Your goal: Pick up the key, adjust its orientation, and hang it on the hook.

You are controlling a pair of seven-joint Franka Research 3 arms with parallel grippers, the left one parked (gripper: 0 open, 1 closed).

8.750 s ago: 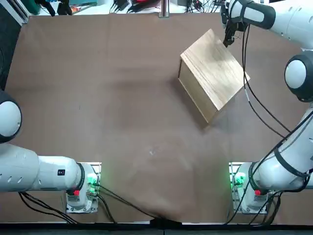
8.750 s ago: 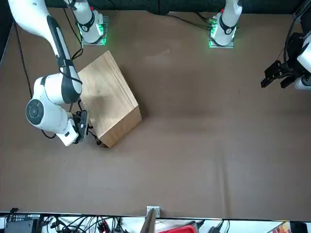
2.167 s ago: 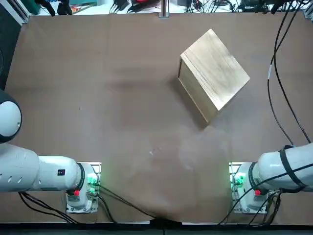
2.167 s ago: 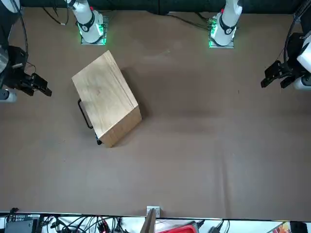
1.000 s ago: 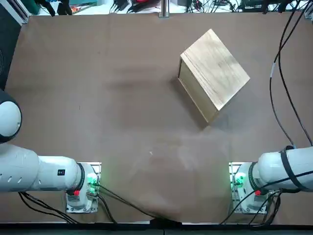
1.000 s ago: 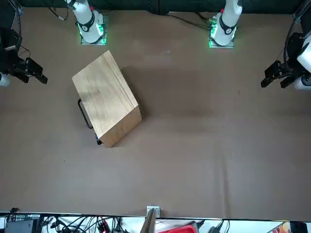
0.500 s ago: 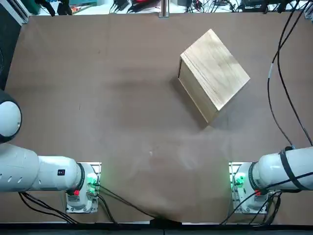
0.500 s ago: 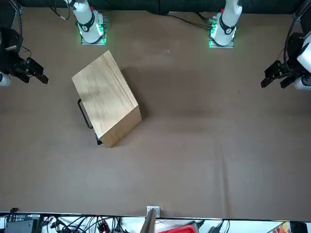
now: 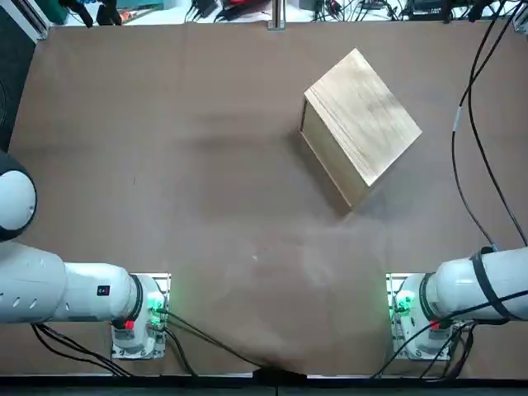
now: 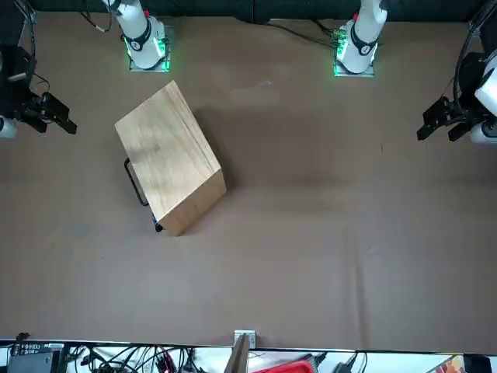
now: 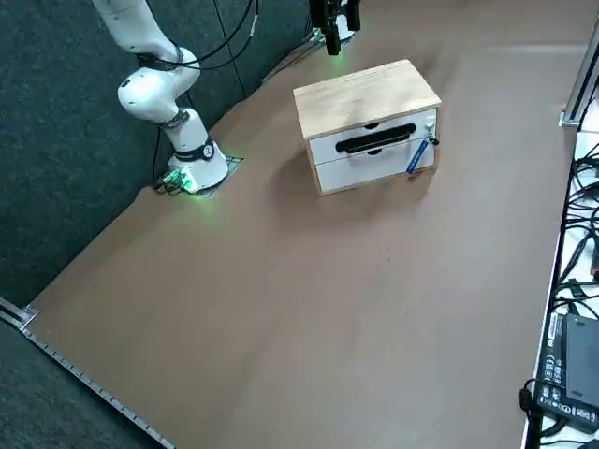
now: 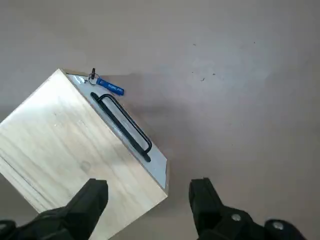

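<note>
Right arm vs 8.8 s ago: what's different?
The right gripper moved off the wooden box's drawer side, to the robot's right. Jaws now apart, empty; the release itself isn't shown. Blue tag now visible at the drawer front. Box unmoved.

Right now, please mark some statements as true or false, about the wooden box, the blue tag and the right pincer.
1. The blue tag hangs at the wooden box's drawer side. True.
2. The right pincer is shut on the tag. False: it is open, away from the tag, to the robot's right of the box.
3. The black handle is on the upper drawer. True.
4. The lower drawer is pulled far out. False: it looks closed.
</note>
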